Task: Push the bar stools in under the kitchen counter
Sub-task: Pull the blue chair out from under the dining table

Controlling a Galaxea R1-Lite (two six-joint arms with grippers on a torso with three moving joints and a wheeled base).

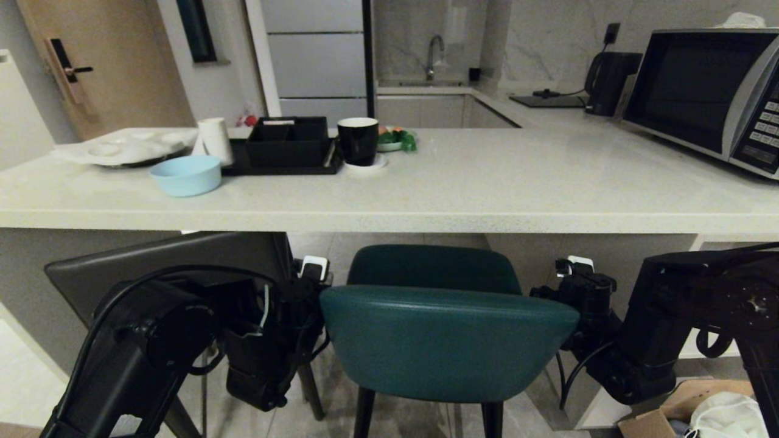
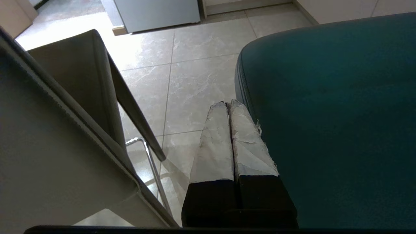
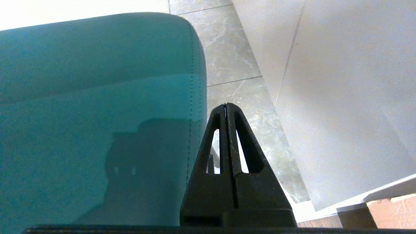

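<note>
With fingers pressed together and holding nothing, the left end effector (image 2: 227, 105) and right end effector (image 3: 226, 107) flank the teal stool (image 1: 447, 340), its seat partly under the bench (image 1: 487, 194), apparently to shove it farther in beside the grey stool (image 1: 170, 261) on its left.

You see the teal stool (image 1: 447, 340) upright at centre, its seat partly under the pale speckled desk (image 1: 487, 188). The grey-brown stool (image 1: 182, 258) stands just left, tilted, flat back nearest you.
</note>
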